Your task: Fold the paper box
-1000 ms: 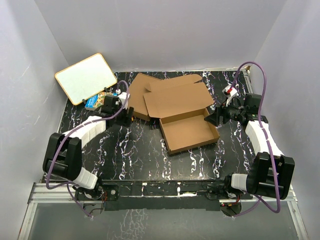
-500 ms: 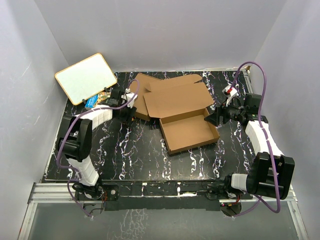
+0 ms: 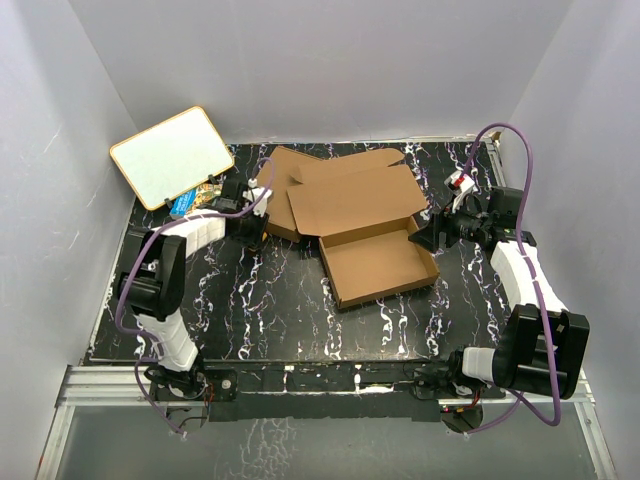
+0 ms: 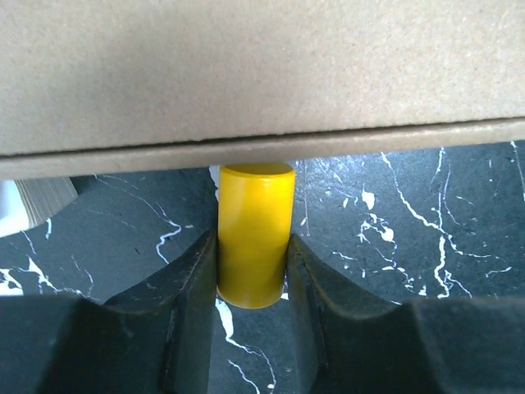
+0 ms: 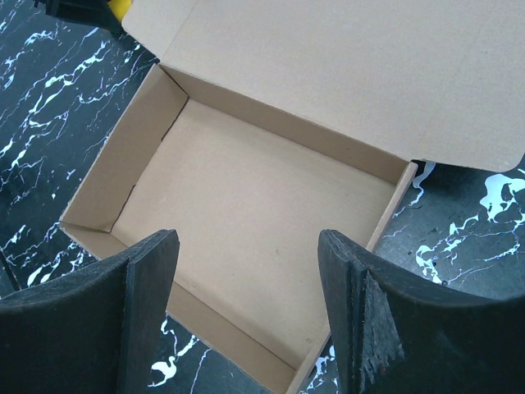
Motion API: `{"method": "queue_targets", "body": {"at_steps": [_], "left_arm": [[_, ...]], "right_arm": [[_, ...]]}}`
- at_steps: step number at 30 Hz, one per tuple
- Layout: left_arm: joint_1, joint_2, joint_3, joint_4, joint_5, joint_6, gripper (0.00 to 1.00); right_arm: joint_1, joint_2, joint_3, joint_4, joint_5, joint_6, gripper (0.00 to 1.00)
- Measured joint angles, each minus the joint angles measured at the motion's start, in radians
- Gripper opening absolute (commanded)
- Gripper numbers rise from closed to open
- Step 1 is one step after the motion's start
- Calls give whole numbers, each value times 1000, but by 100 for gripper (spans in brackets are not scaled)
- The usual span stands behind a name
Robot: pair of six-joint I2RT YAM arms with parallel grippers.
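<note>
1. Paper box (image 3: 378,262): brown cardboard, at mid-counter (image 3: 270,310). The tray is formed with its walls raised, and the lid flap stands open behind it.
2. Left jaws: closed on a yellow cylinder (image 4: 254,226), one finger against each side. They sit just beside a cardboard edge at the box's rear left.
3. Right jaws: open, spread wide above the tray's right side.
4. Whiteboard (image 3: 172,156): tilted at the rear left corner.

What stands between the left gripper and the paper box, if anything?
A yellow cylinder does. It sits between the fingers of the left gripper, which touch both its sides, right in front of the cardboard edge of the paper box. The right gripper is open above the box's tray with nothing visible between.
</note>
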Motion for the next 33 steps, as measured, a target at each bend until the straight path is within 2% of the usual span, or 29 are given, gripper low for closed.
{"method": "queue_targets", "body": {"at_steps": [2, 6, 11, 14, 17, 22, 26, 33], "left_arm": [[0, -11, -14, 4, 3, -34, 0], [0, -98, -94, 2, 27, -136, 0], [1, -366, -243, 43, 136, -286, 0], [0, -546, -334, 167, 266, -414, 0], [-14, -619, -397, 326, 373, -551, 0], [-138, -567, -406, 502, 402, -700, 0], [-314, -441, -303, 489, 323, -703, 0], [-475, -204, -98, 418, 189, -660, 0]], "right_arm": [[0, 0, 0, 0, 0, 0, 74], [0, 0, 0, 0, 0, 0, 74], [0, 0, 0, 0, -1, 0, 74], [-1, 0, 0, 0, -1, 0, 74], [-1, 0, 0, 0, 0, 0, 74], [-2, 0, 0, 0, 1, 0, 74], [-6, 0, 0, 0, 4, 1, 74], [-8, 0, 0, 0, 12, 1, 74]]}}
